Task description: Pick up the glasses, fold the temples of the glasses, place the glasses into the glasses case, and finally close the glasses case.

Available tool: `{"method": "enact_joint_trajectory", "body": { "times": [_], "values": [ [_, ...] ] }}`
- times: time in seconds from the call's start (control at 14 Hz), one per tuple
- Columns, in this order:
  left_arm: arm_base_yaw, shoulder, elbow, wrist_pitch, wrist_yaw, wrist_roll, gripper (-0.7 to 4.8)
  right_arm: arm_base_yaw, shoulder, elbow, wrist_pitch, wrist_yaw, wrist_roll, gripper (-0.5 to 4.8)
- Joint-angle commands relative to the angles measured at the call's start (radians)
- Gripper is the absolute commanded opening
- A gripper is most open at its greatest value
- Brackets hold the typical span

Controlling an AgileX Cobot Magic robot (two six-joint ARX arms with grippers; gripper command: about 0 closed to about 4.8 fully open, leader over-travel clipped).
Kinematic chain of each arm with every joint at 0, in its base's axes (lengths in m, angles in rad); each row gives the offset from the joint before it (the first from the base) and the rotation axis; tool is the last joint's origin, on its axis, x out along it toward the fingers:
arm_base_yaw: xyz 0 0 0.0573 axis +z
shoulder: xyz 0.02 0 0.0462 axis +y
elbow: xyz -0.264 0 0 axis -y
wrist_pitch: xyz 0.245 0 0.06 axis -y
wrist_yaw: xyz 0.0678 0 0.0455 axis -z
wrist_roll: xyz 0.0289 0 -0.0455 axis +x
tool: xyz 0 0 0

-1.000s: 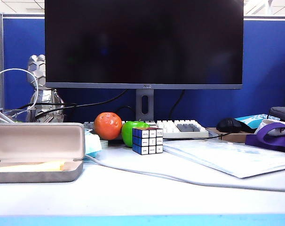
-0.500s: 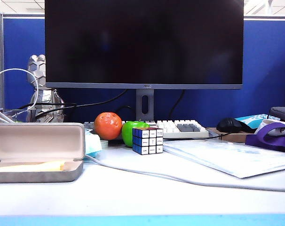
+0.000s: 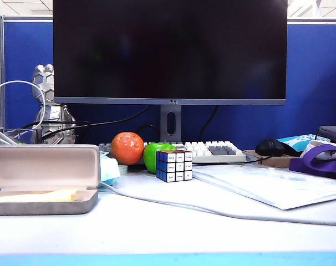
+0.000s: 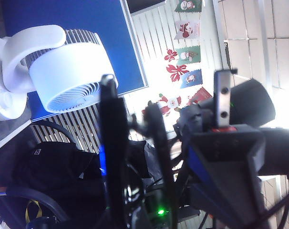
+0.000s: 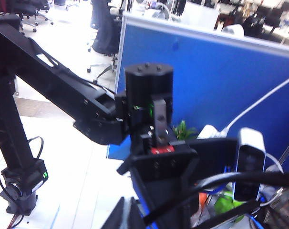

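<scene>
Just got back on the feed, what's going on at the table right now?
Nothing on the table is being handled. The glasses case lies open at the left with a yellow cloth inside, and no glasses show in any view. Neither arm appears in the exterior view. The left gripper is raised off the table with its fingers near each other; the right wrist view faces the other arm, its own fingers barely visible.
</scene>
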Motion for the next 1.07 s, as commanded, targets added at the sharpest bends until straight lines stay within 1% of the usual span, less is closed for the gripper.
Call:
{"method": "enact_joint_trajectory", "body": {
  "times": [0.07, 0.36, 0.5, 0.64, 0.71, 0.79, 0.86, 0.93, 1.0, 1.07],
  "values": [
    [-0.003, -0.004, 0.003, 0.029, 0.02, 0.005, -0.05, -0.001, 0.071, 0.001, 0.002, 0.009, -0.002, -0.01],
    [-0.003, -0.004, 0.003, 0.036, 0.06, 0.005, -0.05, -0.001, 0.106, 0.001, -0.002, 0.013, -0.002, -0.01],
    [-0.003, -0.004, 0.003, 0.059, 0.059, 0.011, -0.05, -0.001, 0.105, 0.001, 0.003, 0.013, -0.002, -0.01],
    [-0.003, -0.004, 0.003, 0.042, 0.051, 0.005, -0.05, -0.001, 0.081, 0.002, 0.034, 0.018, -0.001, -0.01],
    [-0.003, -0.004, 0.003, 0.028, 0.044, 0.023, -0.05, -0.001, 0.06, 0.002, 0.063, 0.051, 0.0, -0.01],
    [-0.003, -0.004, 0.003, 0.019, 0.017, 0.071, -0.05, -0.001, 0.04, 0.002, 0.082, 0.093, 0.0, -0.01],
    [-0.003, -0.004, 0.003, 0.003, -0.022, 0.099, -0.05, -0.001, 0.024, 0.002, 0.087, 0.139, 0.0, -0.01],
    [-0.002, -0.004, 0.003, -0.049, -0.068, 0.101, -0.05, -0.001, 0.007, 0.002, 0.081, 0.186, 0.001, -0.01],
    [-0.002, -0.004, 0.003, -0.148, -0.116, 0.154, -0.05, -0.001, -0.005, 0.002, 0.077, 0.209, 0.014, -0.01],
    [-0.002, -0.004, 0.003, -0.276, -0.157, 0.233, -0.05, -0.001, -0.014, 0.002, 0.077, 0.232, 0.031, -0.01]
  ]
}}
